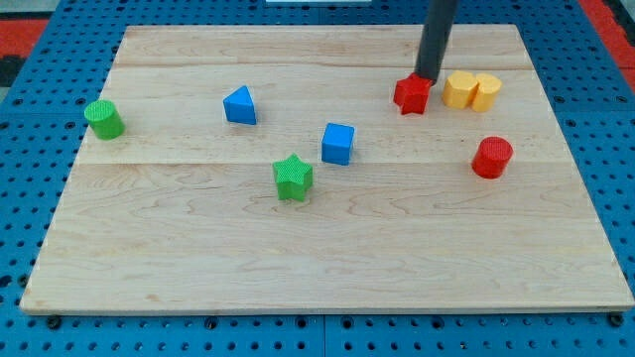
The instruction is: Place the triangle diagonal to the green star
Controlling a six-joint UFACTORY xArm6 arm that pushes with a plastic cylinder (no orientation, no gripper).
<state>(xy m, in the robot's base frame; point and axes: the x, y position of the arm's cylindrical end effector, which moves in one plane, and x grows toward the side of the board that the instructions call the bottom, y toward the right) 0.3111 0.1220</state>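
The blue triangle (239, 105) lies on the wooden board at the upper left of centre. The green star (293, 178) sits near the board's middle, below and to the right of the triangle. My tip (427, 77) stands at the view's top right, right behind the red star (412, 94), touching or nearly touching its upper edge. The tip is far to the right of the triangle and the green star.
A blue cube (338, 143) lies just right of and above the green star. A green cylinder (103, 119) stands at the board's left edge. A yellow block (470, 90) lies right of the red star. A red cylinder (491, 157) is at the right.
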